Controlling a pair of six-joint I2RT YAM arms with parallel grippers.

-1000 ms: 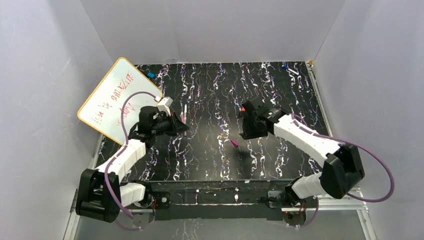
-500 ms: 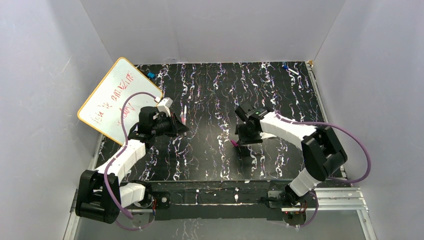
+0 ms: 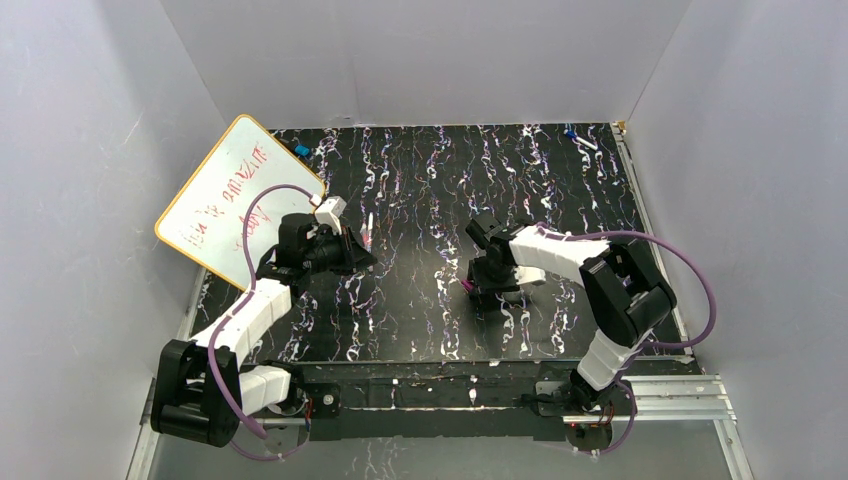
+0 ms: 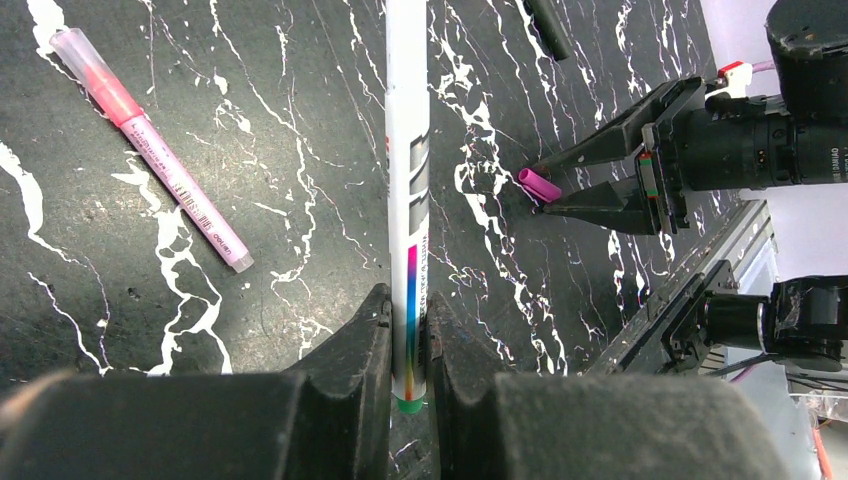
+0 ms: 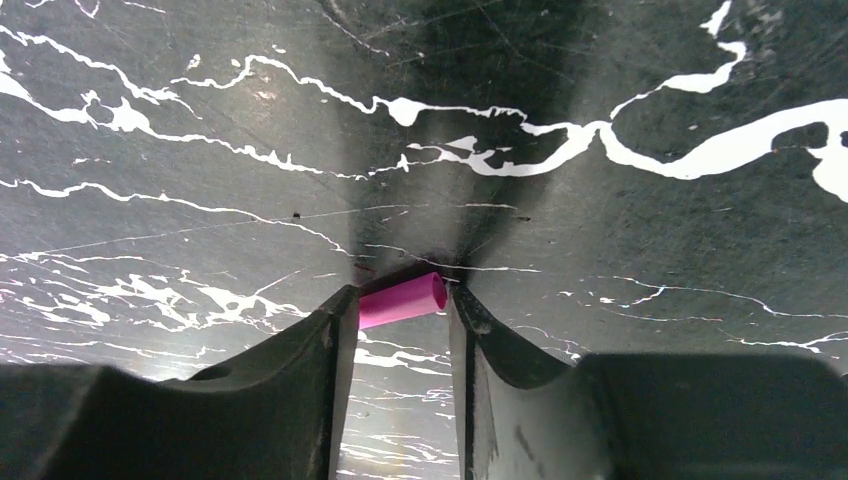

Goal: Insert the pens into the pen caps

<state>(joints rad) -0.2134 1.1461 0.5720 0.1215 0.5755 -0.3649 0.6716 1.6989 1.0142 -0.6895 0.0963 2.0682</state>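
Left claw [image 4: 407,312] was clamped on the whitish pen [image 4: 407,180] near its green end, w/ the barrel running straight out past the fingers over the black marbled counter [image 4: 300,330]. The pink pen [image 4: 150,150] lay flat on the counter off to 1 side of it, apart from it and angled away, touched by nothing. Right claw [image 5: 400,298] was down at the counter. Its 2 fingers [image 5: 320,350] were closed in on the magenta cap [image 5: 402,299], which lay crosswise btwn the tips w/ each end against a finger and its underside apparently on the counter. In the top view, the right claw sat near the counter's middle and the left claw toward the left side, the 2 well apart. A whiteboard [image 3: 228,195] w/ red writing leaned at the left wall beside the left arm. A dark slim item [image 4: 548,15] was cut off at the top edge of the left wrist view; couldn't tell what it was.
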